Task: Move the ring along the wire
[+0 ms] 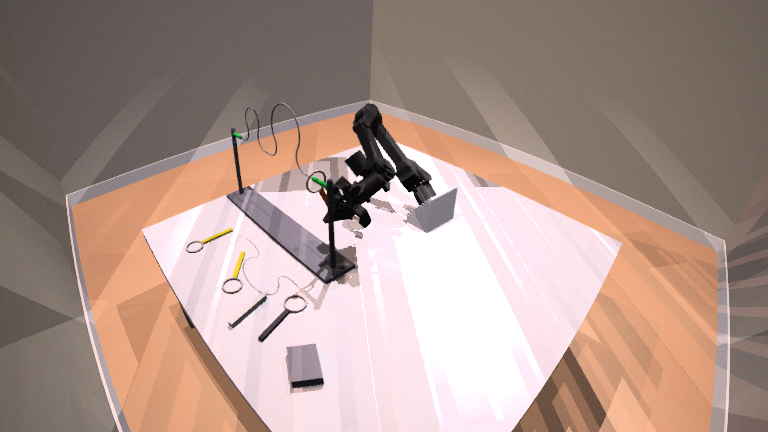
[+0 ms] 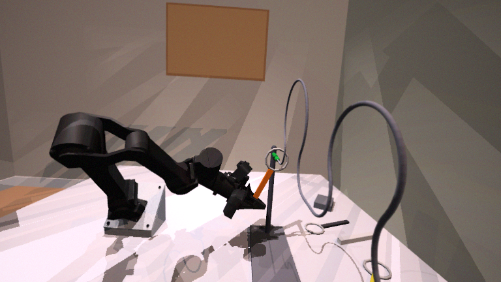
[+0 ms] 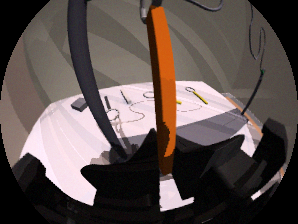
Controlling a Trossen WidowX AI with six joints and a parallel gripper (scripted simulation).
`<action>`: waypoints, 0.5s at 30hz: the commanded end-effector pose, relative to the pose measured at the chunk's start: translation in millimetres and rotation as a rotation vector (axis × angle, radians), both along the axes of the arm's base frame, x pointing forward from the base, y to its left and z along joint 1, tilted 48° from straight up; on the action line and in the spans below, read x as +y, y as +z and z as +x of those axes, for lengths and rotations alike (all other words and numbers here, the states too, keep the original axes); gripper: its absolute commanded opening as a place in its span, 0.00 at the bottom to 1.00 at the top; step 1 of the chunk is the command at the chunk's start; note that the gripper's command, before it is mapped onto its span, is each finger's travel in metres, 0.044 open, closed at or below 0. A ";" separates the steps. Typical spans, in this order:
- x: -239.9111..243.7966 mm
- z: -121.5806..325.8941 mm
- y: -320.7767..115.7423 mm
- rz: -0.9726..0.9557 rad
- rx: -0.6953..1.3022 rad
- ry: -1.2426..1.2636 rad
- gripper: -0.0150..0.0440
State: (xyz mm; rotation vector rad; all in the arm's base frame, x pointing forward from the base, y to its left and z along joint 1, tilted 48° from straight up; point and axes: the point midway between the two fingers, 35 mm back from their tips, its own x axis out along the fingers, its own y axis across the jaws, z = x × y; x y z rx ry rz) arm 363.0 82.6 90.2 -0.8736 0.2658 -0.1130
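Observation:
My gripper is shut on the lower part of the orange handle, which slants up to the ring. The ring is around the wire at the near green part, close to its grey end. Contact there is too small to tell. The near post stands close beside my fingers. The grey wire loops up and down to the far green part by the far post.
The dark base plate joins the posts. Beyond it lie two yellow-handled rings, a black-handled ring, a grey bar and a dark block.

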 end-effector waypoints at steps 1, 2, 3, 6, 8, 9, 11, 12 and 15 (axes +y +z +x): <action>-3.4 0.4 -5.6 0.000 0.003 0.004 0.00; -4.5 0.6 -6.6 0.000 0.003 0.004 0.00; -5.6 0.7 -7.6 0.000 0.003 0.004 0.00; -9.0 1.2 -10.7 -0.001 0.003 0.004 0.00; -11.1 1.4 -12.5 -0.001 0.003 0.004 0.00; -11.6 1.5 -12.9 -0.001 0.003 0.004 0.00; -11.8 1.5 -13.1 -0.001 0.003 0.004 0.00; -11.8 1.5 -13.1 -0.001 0.003 0.004 0.00; -11.8 1.5 -13.1 -0.001 0.003 0.004 0.00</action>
